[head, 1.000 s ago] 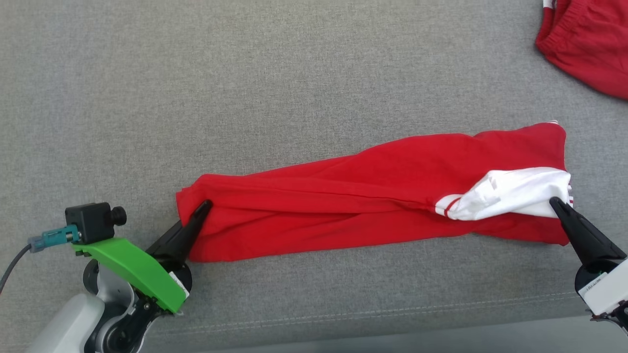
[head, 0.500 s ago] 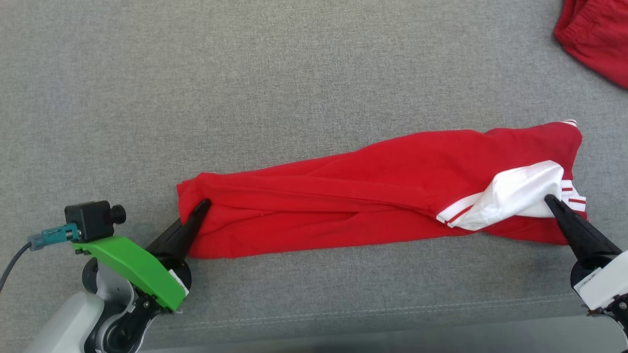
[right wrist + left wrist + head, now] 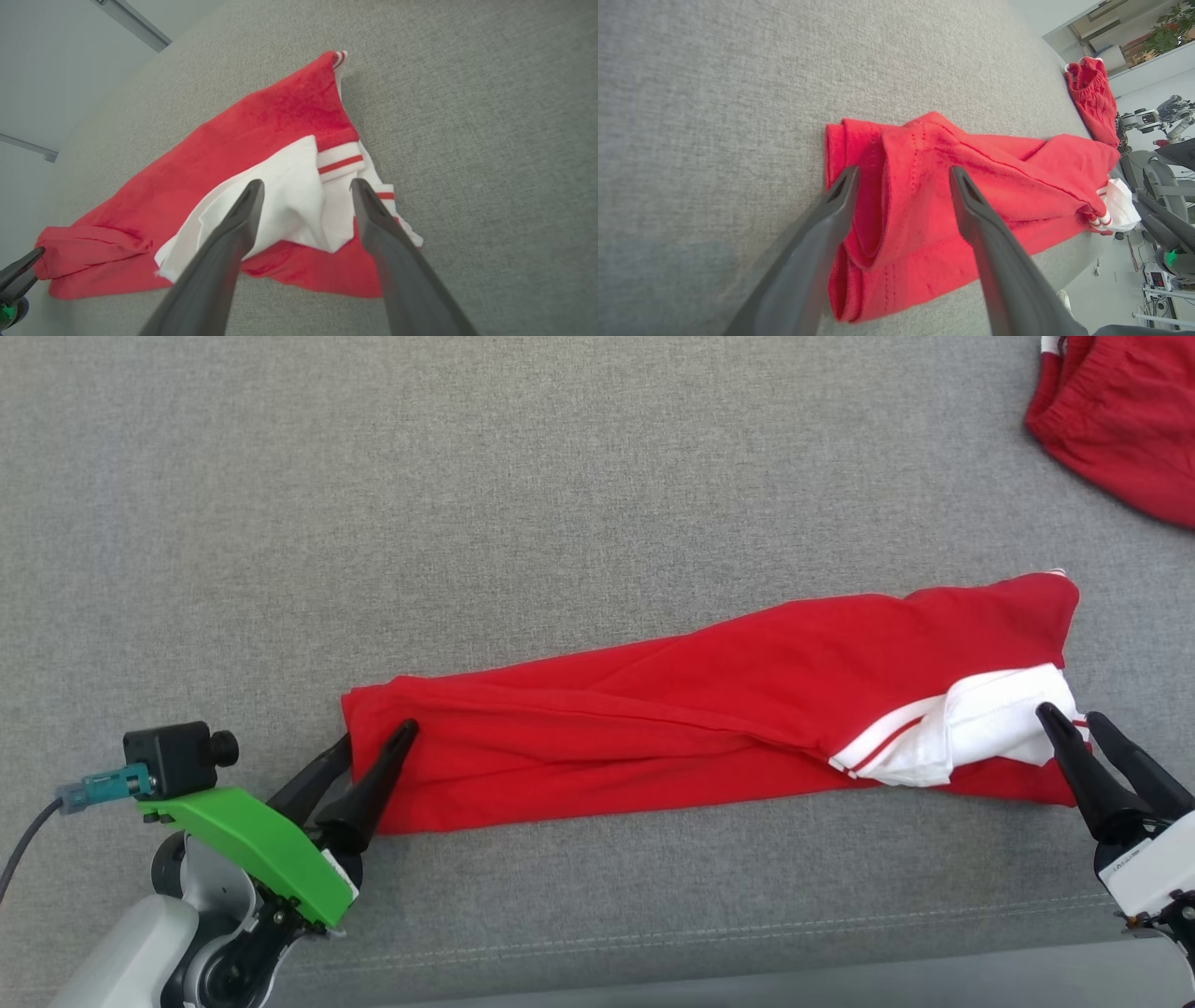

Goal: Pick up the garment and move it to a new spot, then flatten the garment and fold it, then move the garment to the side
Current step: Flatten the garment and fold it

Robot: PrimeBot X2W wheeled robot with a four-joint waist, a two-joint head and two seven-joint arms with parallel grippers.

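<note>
The garment (image 3: 709, 709), red with a white striped part (image 3: 990, 723) at its right end, lies as a long folded band on the grey cushion (image 3: 560, 504). My left gripper (image 3: 378, 735) stands open at the garment's left end, one finger on the cloth and one just off its edge. The left wrist view has the open fingers (image 3: 903, 170) straddling the folded red end (image 3: 915, 200), holding nothing. My right gripper (image 3: 1069, 714) is open at the white end. Its fingers (image 3: 307, 183) stand apart over the white cloth (image 3: 294, 205).
A second red garment (image 3: 1120, 420) lies bunched at the far right corner, also in the left wrist view (image 3: 1092, 98). The cushion's front edge (image 3: 653, 980) runs just below both grippers, with a stitched seam (image 3: 747, 929) above it. Open grey cushion stretches behind the garment.
Both grippers have opened and let go of the garment's ends. The white end has dropped and lies flatter. The head camera swayed slightly and came back.
</note>
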